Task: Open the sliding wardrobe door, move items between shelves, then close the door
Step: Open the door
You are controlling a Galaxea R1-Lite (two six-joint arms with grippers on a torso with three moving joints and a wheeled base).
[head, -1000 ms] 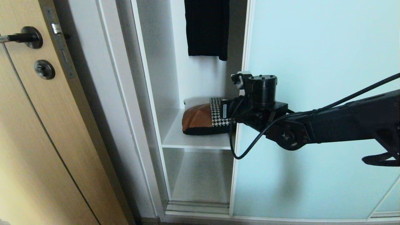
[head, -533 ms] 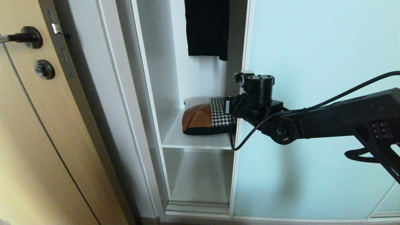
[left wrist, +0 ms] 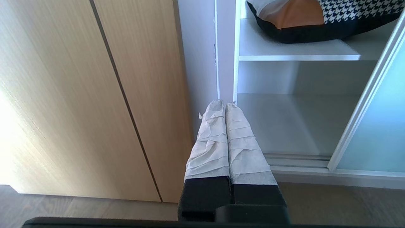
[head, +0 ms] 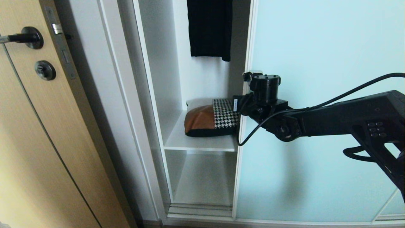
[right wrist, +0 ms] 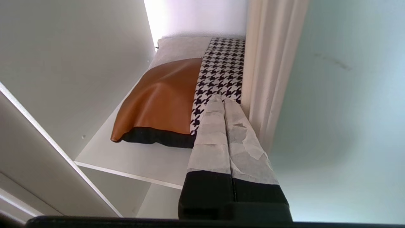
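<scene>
The sliding wardrobe door (head: 316, 63), frosted aqua glass in a pale frame, stands part-way open. In the gap a patchwork cushion (head: 207, 122) lies on the upper white shelf (head: 199, 144), with a bare lower shelf (head: 204, 183) beneath. My right arm reaches across the door, and its wrist (head: 264, 91) sits at the door's left frame edge. My right gripper (right wrist: 221, 99) is shut and empty, its tips beside the frame (right wrist: 269, 63) and over the cushion's (right wrist: 164, 91) houndstooth patch. My left gripper (left wrist: 225, 104) is parked low, shut and empty, in front of the wardrobe's left post.
A light wood hinged door (head: 38, 133) with a lever handle (head: 22, 38) stands left of the wardrobe. A black garment (head: 208, 28) hangs above the cushion. The arm's cable (head: 245, 139) loops in front of the door edge. The door track (head: 202, 210) runs along the floor.
My right arm has stretched further towards the door's left edge, its wrist shifting a little right. The door and the cushion have not moved.
</scene>
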